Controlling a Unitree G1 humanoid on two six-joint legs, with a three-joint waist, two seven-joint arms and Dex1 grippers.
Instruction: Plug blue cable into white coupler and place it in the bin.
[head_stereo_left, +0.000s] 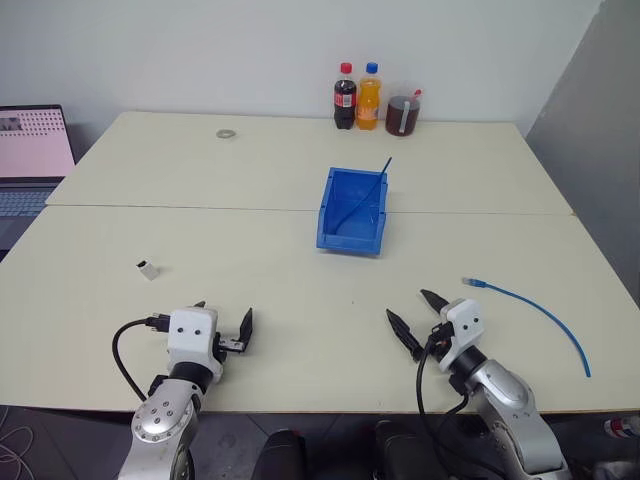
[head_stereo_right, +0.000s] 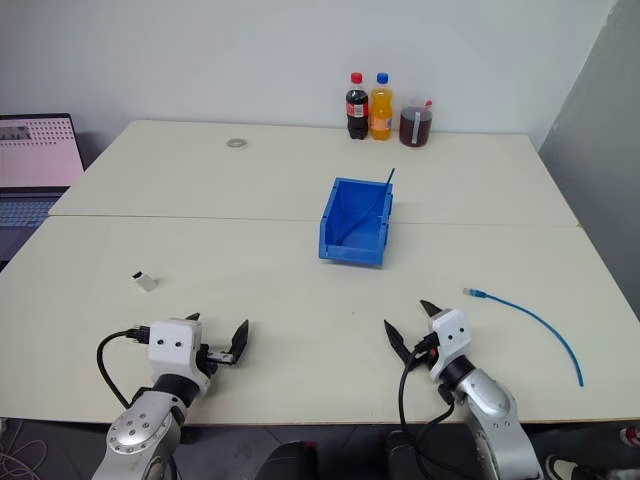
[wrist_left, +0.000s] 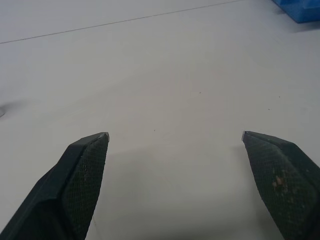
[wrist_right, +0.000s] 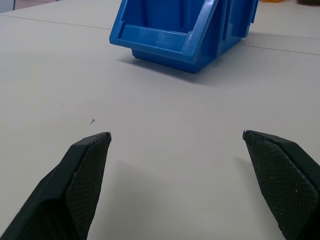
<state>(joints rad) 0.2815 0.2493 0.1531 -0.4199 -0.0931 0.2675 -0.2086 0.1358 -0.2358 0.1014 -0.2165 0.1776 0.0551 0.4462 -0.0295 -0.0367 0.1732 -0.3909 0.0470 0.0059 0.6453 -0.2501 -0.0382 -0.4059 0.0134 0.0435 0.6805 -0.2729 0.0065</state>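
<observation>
Nothing is done yet: both jaws stand wide open and empty. The blue cable (head_stereo_left: 535, 308) lies at 4 o'clock, the white coupler (head_stereo_left: 148, 269) at 8, the bin (head_stereo_left: 352, 210) central.

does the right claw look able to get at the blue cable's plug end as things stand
Probably yes. The right claw is open and empty, and the blue cable lies loose on the table just beyond it to the right, with bare tabletop between the claw and the plug.
</observation>
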